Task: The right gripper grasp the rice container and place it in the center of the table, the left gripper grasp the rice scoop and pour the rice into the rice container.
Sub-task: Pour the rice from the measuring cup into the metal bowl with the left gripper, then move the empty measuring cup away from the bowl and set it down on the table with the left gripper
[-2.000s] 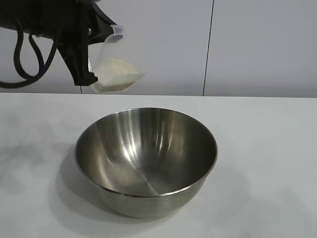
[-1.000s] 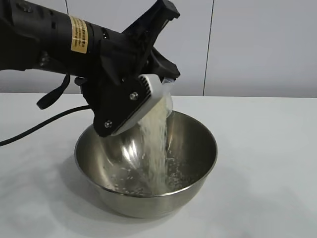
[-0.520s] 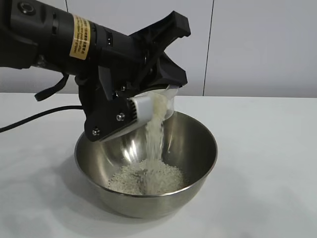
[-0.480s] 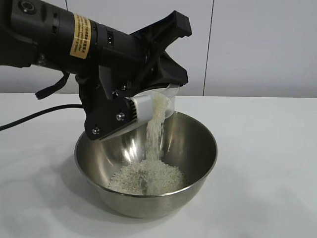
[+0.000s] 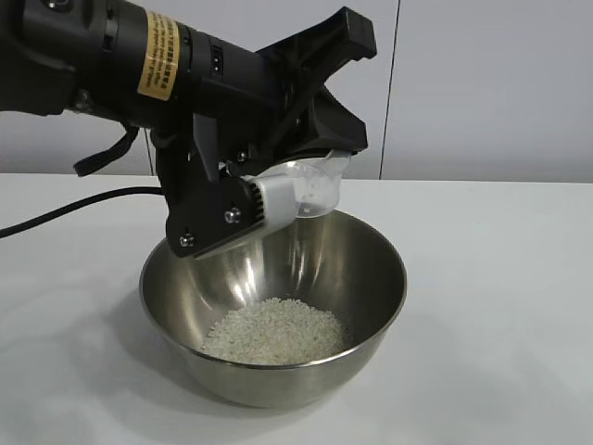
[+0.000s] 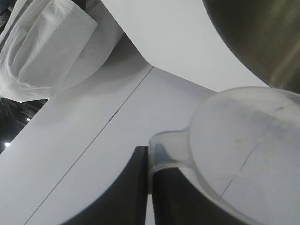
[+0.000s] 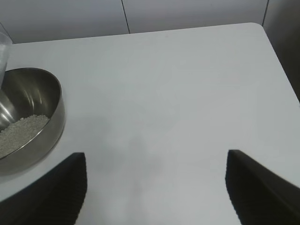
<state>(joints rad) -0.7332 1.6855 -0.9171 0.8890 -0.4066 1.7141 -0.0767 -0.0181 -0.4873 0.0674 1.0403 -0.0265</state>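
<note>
Rice that was streaming a moment ago now lies heaped in my rice container, mid-table. Above its far rim, my left gripper stays clamped on the tipped, emptied rice scoop. Pouring looks done; only withdrawal remains. My right gripper waits wide open, nearer the table's right edge. I can't read the arm's yellow label.
</note>
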